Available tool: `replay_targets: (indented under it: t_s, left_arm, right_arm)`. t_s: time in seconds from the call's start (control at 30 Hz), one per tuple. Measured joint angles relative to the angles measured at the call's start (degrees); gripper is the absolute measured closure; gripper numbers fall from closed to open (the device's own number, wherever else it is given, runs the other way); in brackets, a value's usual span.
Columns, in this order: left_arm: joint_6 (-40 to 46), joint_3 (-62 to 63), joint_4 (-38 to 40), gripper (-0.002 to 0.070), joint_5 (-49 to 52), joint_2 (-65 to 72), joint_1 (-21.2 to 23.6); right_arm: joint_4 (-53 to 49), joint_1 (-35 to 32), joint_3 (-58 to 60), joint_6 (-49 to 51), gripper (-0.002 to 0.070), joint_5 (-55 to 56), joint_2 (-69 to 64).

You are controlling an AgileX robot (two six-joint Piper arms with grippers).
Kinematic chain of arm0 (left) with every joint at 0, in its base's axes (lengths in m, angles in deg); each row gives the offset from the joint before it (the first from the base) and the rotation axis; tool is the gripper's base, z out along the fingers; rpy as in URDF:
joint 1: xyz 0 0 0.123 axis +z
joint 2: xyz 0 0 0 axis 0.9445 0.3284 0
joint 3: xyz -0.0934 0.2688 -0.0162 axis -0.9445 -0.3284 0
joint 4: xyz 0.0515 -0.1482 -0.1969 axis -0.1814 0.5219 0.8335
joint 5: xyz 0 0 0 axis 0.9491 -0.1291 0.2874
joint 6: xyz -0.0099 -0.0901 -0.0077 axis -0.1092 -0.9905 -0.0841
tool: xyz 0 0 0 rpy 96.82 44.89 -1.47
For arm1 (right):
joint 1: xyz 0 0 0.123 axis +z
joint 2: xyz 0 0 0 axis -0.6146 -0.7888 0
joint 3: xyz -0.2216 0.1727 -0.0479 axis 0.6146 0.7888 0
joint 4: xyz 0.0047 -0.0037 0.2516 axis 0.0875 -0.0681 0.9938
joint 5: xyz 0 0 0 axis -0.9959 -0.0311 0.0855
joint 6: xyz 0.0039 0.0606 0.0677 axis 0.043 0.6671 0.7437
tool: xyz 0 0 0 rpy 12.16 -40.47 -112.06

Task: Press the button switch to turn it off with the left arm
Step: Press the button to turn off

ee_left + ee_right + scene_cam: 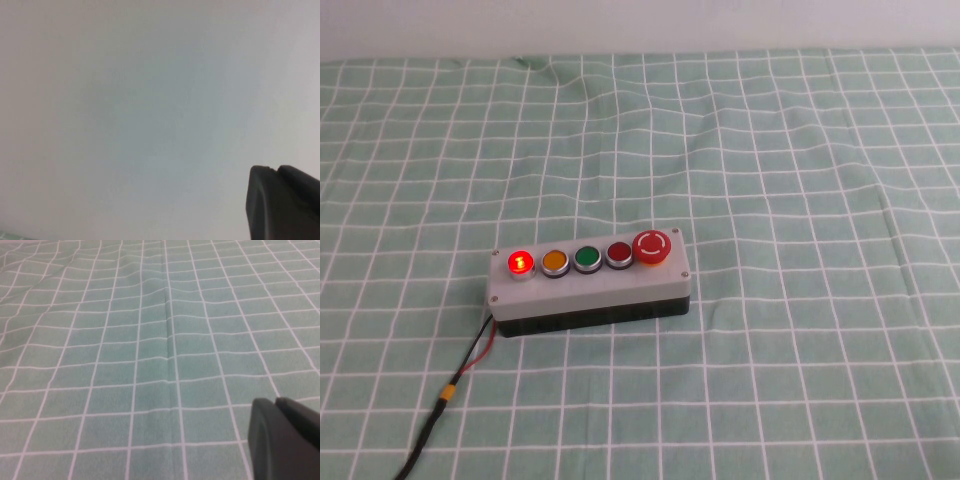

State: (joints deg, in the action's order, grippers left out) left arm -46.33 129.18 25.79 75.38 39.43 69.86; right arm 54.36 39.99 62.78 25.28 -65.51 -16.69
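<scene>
Green-and-white checked cloth covers the tabletop, with a pale wall behind. On it, near the front and slightly toward the robot's left, sits a grey control box on a black base, its cable trailing off toward the near left edge. The button switch is at the left end of the box's row, glowing bright red, just beside the orange button; green, dark red and the large mushroom stop follow to the right.

Neither arm shows in the high view. The left end effector appears only as a dark corner in its wrist view, facing blank wall, well away from the box; it is closed, and it holds nothing visible. The right end effector likewise shows one dark edge above bare cloth.

The button looks rigid, small and smooth-capped, so it probably wants a straight downward push on its centre rather than any grip. The box seems light and could slide on the cloth if pushed off-axis.
</scene>
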Motion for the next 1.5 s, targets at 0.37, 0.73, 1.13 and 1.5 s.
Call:
replay_targets:
  t_s: [0.37, 0.73, 1.13, 1.5]
  left_arm:
    - [5.6, 2.8, 0.3, 0.0678, 1.2, 10.4, 0.0]
    - [29.3, 20.9, 20.4, 0.0678, 31.5, 28.8, 0.0]
    - [28.2, 23.6, 19.3, 0.0678, 39.4, 46.9, -11.8]
    - [18.2, 23.6, 9.5, 0.0678, 38.9, 62.4, -20.0]
  right_arm:
    - [0.0, 0.0, 0.0, 0.0, 0.0692, 0.0, 0.0]
    - [0.0, 0.0, 0.0, 0.0, 0.0692, 0.0, 0.0]
    - [0.0, 0.0, 0.0, 0.0, 0.0692, 0.0, 0.0]
    - [0.0, 0.0, 0.0, 0.0, 0.0692, 0.0, 0.0]
